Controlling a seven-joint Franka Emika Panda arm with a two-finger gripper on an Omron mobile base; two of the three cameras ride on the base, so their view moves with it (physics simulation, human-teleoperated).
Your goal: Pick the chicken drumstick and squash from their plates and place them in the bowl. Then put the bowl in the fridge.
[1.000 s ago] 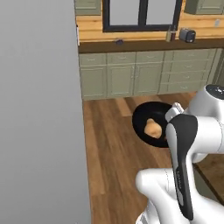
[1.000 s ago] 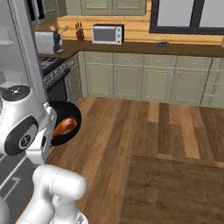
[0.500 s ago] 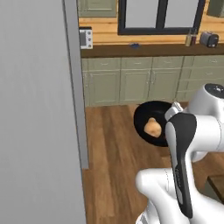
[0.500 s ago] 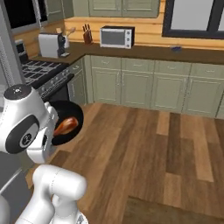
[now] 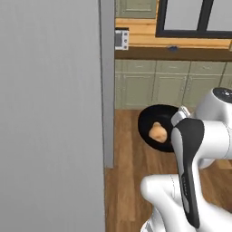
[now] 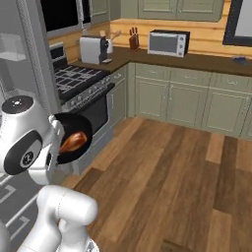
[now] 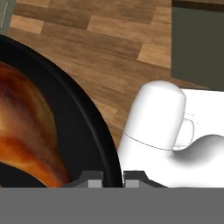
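Looming at the left of the left base view is the grey fridge (image 5: pixel 50 113), its flat side and door edge standing between the camera and much of the kitchen. Running along the far wall are the green-grey cabinets (image 6: pixel 187 101) under a dark counter (image 6: pixel 197 60), with the stove (image 6: pixel 81 86), the microwave (image 6: pixel 169 43) and the toaster (image 6: pixel 92 49) lined up there. Hanging in the air over the wood floor (image 6: pixel 172 177) is the black bowl (image 5: pixel 157 128), just beside the arm's white body. The gripper (image 7: pixel 113 178) is clamping narrowly on the bowl's rim. Lying inside the bowl are the chicken drumstick (image 6: pixel 73 142) and the squash (image 5: pixel 157 132).
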